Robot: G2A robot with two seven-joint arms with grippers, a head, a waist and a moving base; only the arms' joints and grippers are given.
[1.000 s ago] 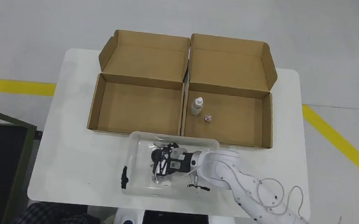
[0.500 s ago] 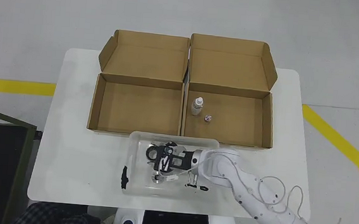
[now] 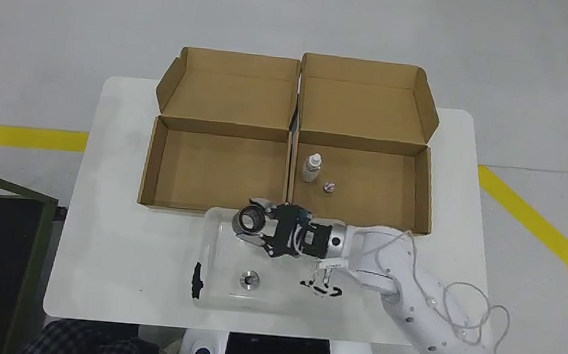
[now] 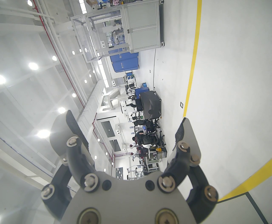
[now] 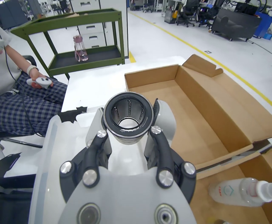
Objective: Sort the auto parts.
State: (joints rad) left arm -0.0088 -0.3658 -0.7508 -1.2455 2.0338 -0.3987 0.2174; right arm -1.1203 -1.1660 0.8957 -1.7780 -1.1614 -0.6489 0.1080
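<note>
Metal ring (image 5: 128, 118) is pinched in my right gripper (image 3: 258, 221), over the tray's (image 3: 203, 263) far edge by the left box (image 3: 214, 172) (my guess for it). A bottle (image 3: 312, 166) and small part (image 3: 329, 187) sit in the right box (image 3: 378, 189); a disc (image 3: 248, 281) waits in the tray. Off to the side, my left gripper (image 4: 127, 118) is wide apart.

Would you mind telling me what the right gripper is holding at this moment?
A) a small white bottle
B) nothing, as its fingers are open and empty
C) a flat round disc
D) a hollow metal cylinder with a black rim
D: in the right wrist view the right gripper is closed around the hollow metal cylinder, while the small white bottle stands in the right cardboard box.
</note>
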